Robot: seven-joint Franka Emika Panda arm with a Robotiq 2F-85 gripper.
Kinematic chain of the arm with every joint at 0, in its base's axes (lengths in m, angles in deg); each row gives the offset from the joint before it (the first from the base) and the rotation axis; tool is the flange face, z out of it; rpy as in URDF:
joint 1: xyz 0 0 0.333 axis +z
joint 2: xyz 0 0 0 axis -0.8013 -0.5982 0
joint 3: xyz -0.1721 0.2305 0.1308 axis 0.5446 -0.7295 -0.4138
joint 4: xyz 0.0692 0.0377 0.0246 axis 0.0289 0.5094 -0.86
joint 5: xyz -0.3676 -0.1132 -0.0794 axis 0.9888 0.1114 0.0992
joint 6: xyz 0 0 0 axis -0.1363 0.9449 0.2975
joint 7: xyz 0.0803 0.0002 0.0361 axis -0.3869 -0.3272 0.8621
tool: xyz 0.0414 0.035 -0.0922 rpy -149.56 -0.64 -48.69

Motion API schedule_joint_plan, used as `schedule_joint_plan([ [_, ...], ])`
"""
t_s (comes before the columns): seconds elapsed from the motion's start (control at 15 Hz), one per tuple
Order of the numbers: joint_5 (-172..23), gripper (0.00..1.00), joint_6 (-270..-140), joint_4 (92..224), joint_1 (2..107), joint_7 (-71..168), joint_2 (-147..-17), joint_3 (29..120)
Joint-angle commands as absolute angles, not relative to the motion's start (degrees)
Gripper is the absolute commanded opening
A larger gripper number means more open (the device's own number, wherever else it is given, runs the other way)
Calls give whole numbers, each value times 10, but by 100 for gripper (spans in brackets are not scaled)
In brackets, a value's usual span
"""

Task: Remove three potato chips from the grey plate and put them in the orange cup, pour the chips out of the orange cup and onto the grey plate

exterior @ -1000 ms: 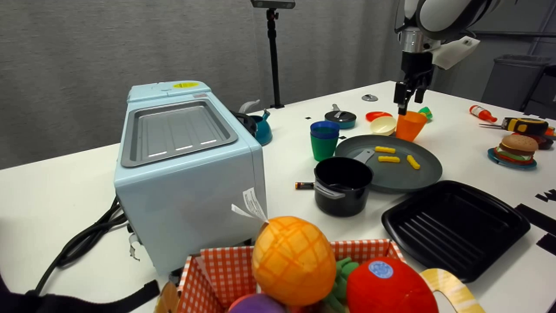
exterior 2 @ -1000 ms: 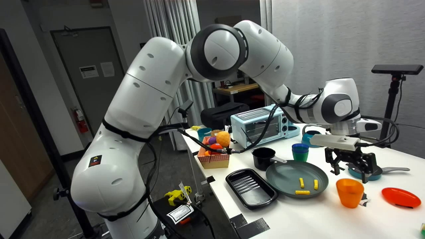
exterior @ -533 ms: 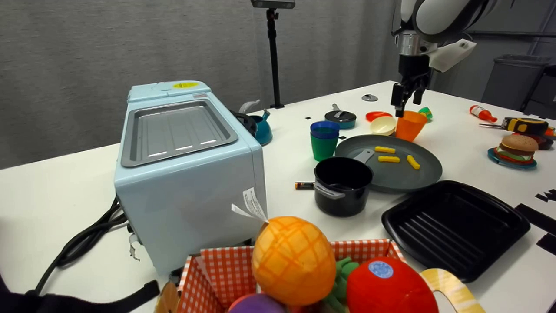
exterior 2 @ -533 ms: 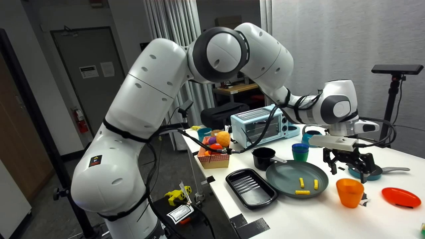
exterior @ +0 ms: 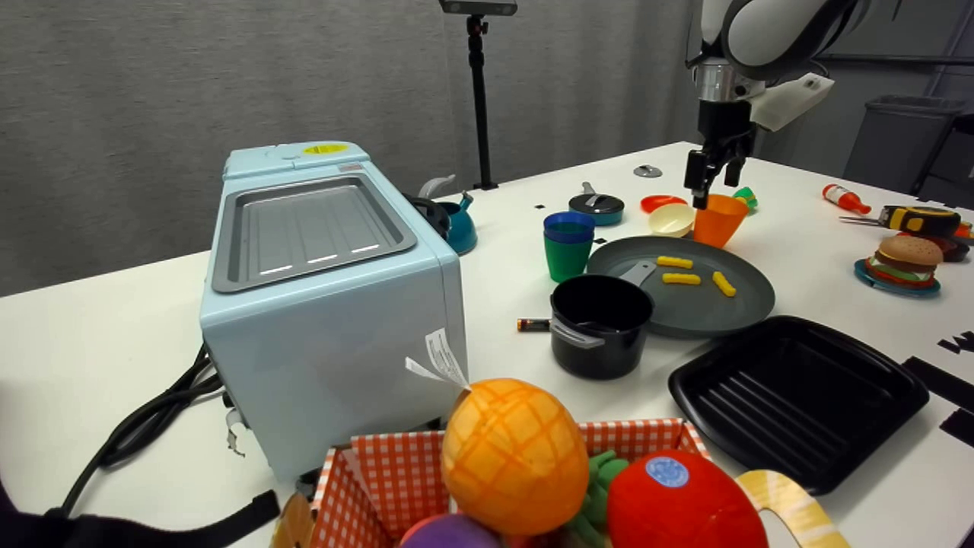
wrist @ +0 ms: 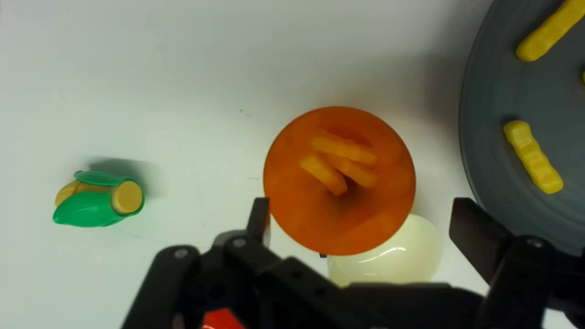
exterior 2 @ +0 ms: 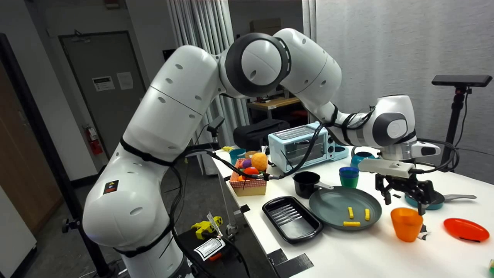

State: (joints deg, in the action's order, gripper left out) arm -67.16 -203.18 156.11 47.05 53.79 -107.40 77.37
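Gripper (wrist: 361, 205), fingers well apart, empty, over the upright cup (exterior 2: 407, 227) beside the plate (exterior 2: 328, 206). In the wrist view, rim between the fingertips, nearer the one away from the plate; three chips (wrist: 345, 150) inside. Probably needs centring, then lowering around the cup.

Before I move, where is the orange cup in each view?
In an exterior view: orange cup right of centre, upper half, behind the grey plate.
In an exterior view: orange cup at lower right, right of the grey plate.
In the wrist view: orange cup near the centre, left of the partly seen grey plate.
Shared landmark: the grey plate.
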Motion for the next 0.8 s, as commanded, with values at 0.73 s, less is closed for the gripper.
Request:
schedule_joint_plan([
  [0.73, -665, 100, -2029, 1548, 472, 539, -1094, 787],
])
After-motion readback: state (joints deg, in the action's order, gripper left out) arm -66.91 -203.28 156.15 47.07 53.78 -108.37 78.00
